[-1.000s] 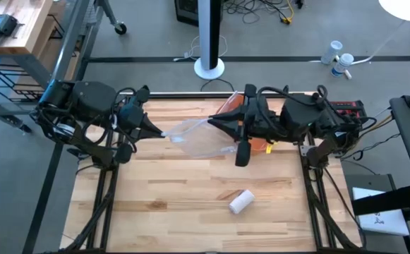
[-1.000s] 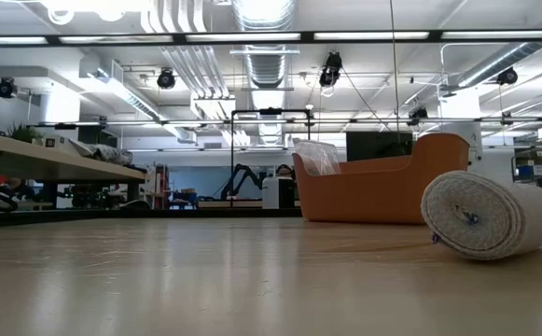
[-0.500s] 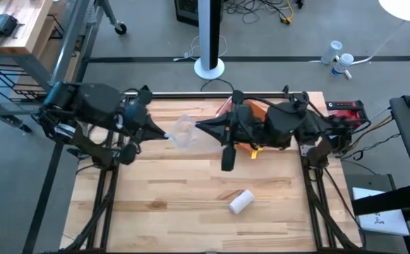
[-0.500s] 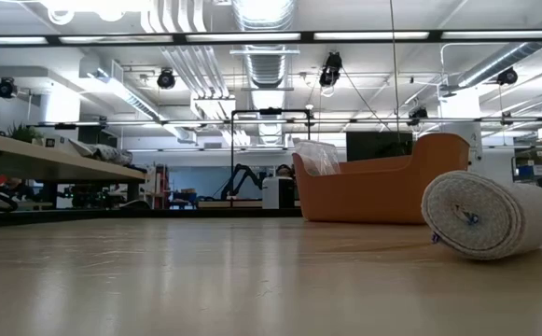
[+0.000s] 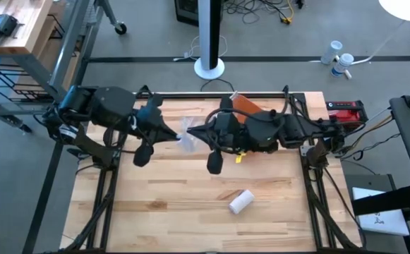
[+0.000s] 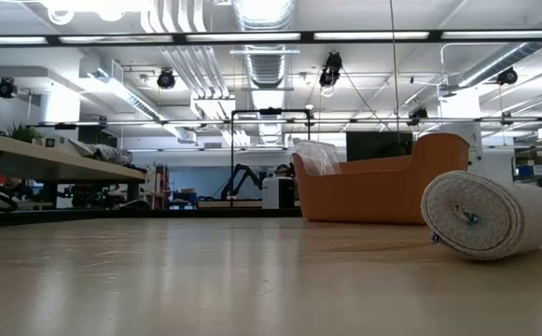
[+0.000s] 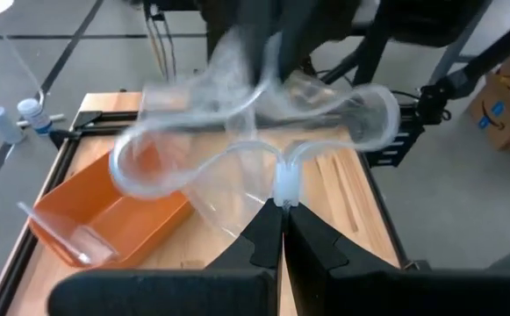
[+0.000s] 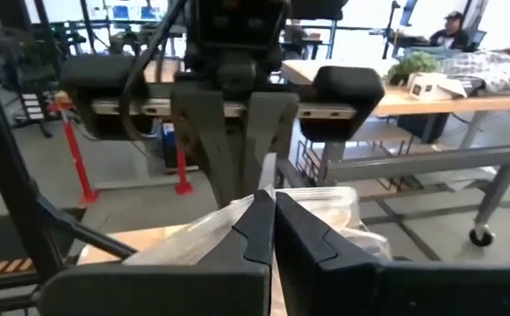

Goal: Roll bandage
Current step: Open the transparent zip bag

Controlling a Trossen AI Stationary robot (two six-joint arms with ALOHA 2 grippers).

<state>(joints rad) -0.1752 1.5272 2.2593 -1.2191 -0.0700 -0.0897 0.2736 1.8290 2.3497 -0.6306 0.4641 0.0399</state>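
Both grippers pinch a clear bag (image 5: 185,132) at table's 12 o'clock — left gripper (image 5: 171,136), right gripper (image 5: 195,131), jaws pressed together on plastic. Bandage (image 5: 241,201) lies rolled at 5 o'clock. Pull evenly — avoid tearing the bag.

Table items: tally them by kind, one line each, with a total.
Rolled bandage: 1
Orange bin: 1
Clear plastic bag, held up between the left gripper and the right gripper, both shut on it: 1
Clear plastic packet, in the orange bin: 1
Total: 4
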